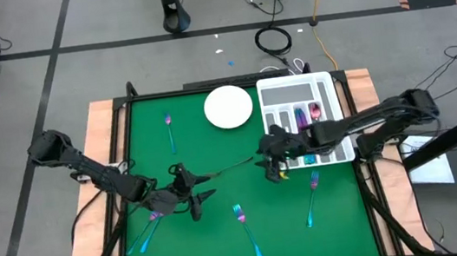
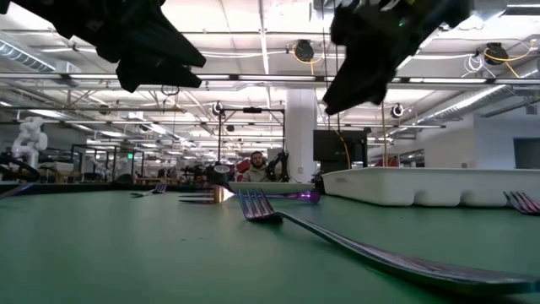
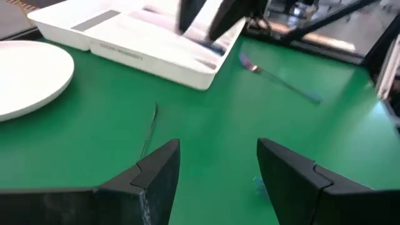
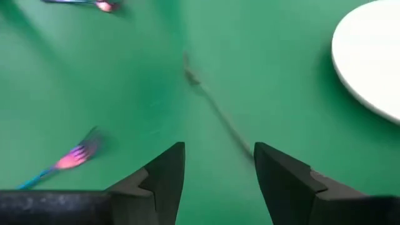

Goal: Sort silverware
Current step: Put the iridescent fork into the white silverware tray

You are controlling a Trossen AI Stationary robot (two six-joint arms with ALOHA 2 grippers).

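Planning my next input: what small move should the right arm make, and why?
Probably lower the right pincer onto the dark utensil lying on the mat between both arms. Its fingers are open and empty, with that utensil's end just ahead of them.

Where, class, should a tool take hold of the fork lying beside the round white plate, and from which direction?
Probably mid-handle, coming straight down. The fork lies flat on the green mat, alone, left of the plate; its handle is slim, so the fingers should close across its width.

Iridescent metal silverware (image 1: 246, 231), matt green table (image 1: 223, 225)
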